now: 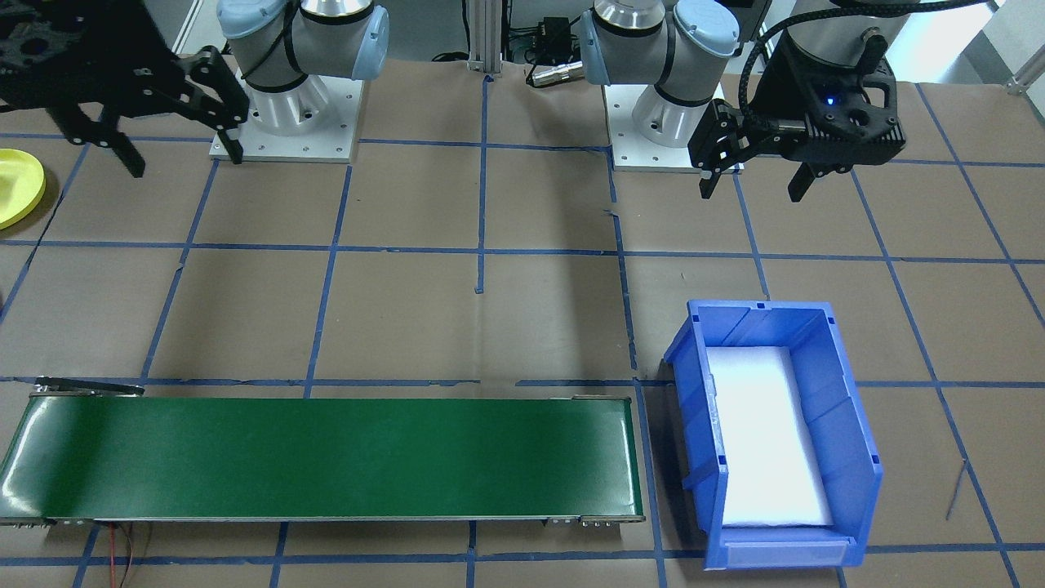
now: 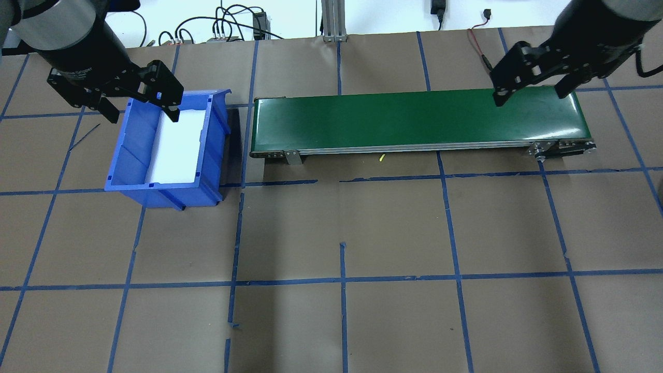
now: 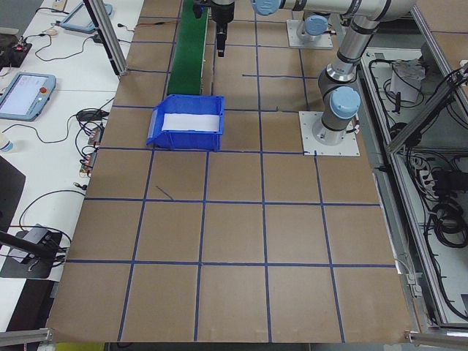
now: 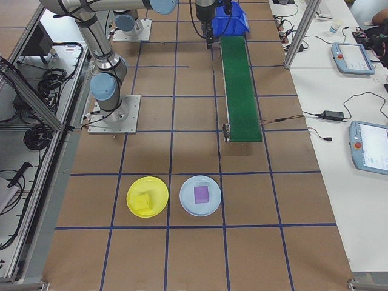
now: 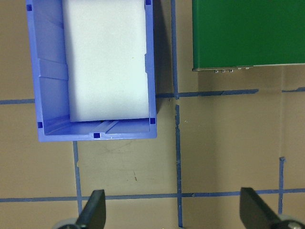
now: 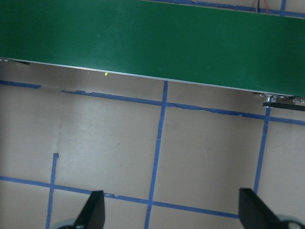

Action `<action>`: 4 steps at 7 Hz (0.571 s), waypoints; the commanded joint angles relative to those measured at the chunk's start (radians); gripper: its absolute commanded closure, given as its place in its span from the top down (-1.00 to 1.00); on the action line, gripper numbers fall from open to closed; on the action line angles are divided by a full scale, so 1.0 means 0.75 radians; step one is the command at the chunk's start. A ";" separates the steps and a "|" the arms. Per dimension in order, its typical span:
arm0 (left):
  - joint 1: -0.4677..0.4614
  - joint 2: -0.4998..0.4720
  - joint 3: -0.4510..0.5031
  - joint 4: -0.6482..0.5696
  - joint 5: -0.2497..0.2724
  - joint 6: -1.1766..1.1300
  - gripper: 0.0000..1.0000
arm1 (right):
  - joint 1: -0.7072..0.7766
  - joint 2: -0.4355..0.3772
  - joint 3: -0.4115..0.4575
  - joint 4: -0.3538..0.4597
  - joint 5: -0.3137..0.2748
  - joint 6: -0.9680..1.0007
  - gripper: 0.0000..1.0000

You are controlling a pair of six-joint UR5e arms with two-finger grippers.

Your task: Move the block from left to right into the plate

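left gripper (image 2: pixel 139 106): jaws open, empty, above table beside bin (image 2: pixel 116 155) | right gripper (image 2: pixel 533 90): jaws open, empty, over table beside belt (image 2: pixel 414 119) | yellow block (image 4: pixel 143 202) already on plate (image 4: pixel 159 189) | likely done

Both UR5e arms have silver aluminium tubes and pale blue joint caps, bolted to square metal base plates. The left gripper (image 1: pixel 753 181) and right gripper (image 1: pixel 186 157) are black; a blue light glows on the left one.

We see bright yellow round plastic plate (image 4: pixel 147 196) | yellow cube (image 4: pixel 143 202) | pale blue plate (image 4: pixel 200 195), purple cube (image 4: pixel 200 194) | green belt (image 2: pixel 414 118) | blue bin (image 2: pixel 164 147), white liner | brown surface (image 2: pixel 393 233), blue tape grid
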 commanded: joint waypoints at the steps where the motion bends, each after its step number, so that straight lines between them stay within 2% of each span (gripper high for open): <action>1: 0.002 0.000 0.000 0.000 -0.001 0.000 1.00 | 0.216 0.021 0.000 -0.003 -0.141 0.360 1.00; 3: 0.002 0.000 0.000 0.000 -0.001 0.000 1.00 | 0.229 0.040 -0.039 0.109 -0.167 0.358 1.00; 4: 0.002 0.000 0.000 0.000 -0.001 0.000 1.00 | 0.229 0.076 -0.088 0.112 -0.169 0.360 1.00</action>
